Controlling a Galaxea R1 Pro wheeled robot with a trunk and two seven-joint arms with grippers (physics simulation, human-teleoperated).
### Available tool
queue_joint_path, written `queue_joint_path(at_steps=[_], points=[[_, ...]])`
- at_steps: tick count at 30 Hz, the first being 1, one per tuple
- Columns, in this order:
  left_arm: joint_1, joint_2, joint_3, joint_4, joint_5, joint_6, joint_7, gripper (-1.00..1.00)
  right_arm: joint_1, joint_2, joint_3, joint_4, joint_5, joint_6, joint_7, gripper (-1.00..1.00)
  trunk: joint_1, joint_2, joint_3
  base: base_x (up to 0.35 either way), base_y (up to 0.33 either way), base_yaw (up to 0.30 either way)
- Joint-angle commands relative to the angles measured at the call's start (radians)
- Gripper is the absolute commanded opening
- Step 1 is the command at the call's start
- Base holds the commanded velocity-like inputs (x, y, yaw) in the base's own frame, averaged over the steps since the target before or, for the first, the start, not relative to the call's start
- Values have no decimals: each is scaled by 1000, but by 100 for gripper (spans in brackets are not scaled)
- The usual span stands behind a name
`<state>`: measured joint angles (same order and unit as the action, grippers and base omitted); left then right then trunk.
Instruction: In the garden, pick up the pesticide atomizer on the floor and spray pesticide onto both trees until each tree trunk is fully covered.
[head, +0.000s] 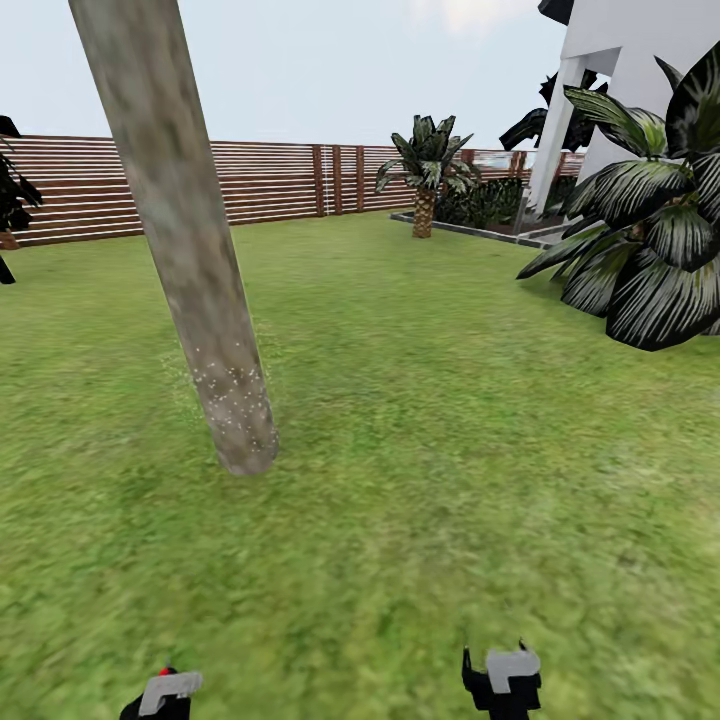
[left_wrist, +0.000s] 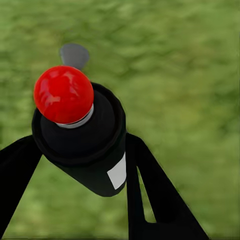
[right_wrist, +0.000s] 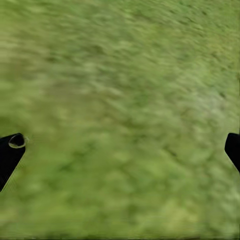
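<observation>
Standing on the garden lawn (head: 430, 430), facing a leaning tree trunk (head: 190, 250) a little ahead and to the left. Clinging to the trunk's lower part, near the grass: whitish specks of pesticide (head: 235, 395). Clamping the pesticide atomizer (left_wrist: 82, 135) between the left gripper (left_wrist: 75, 170) fingers (left_wrist: 150, 195), red tip (left_wrist: 63, 94) showing above the black body; peeking out as a red dot beside the left gripper (head: 165, 690) in the head view. Hanging low over bare grass, the right gripper (head: 503, 680), fingers (right_wrist: 10, 152) spread wide apart and holding nothing. Running behind the lawn: a brown slat fence (head: 270, 180); rising at the right: a small palm (head: 428, 170), broad dark foliage (head: 650, 250) and a white building (head: 640, 60).
</observation>
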<state>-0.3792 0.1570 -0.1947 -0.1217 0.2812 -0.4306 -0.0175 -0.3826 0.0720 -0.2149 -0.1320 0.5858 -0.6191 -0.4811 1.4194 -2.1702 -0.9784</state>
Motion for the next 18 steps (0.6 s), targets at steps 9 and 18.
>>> queue_joint_path(at_steps=[9, 18], points=[[24, -1, 0, 1, 3, -2, 5, -100, 2, 1, -103, 37, -183, -7, 2, 100, 0, 0, 0, -101, -41, 0], [24, -4, 0, -1, 74, -2, 6, -100, 2, 0, -103, 40, -138, -8, 4, 100, 0, 0, -4, -284, -167, 171]])
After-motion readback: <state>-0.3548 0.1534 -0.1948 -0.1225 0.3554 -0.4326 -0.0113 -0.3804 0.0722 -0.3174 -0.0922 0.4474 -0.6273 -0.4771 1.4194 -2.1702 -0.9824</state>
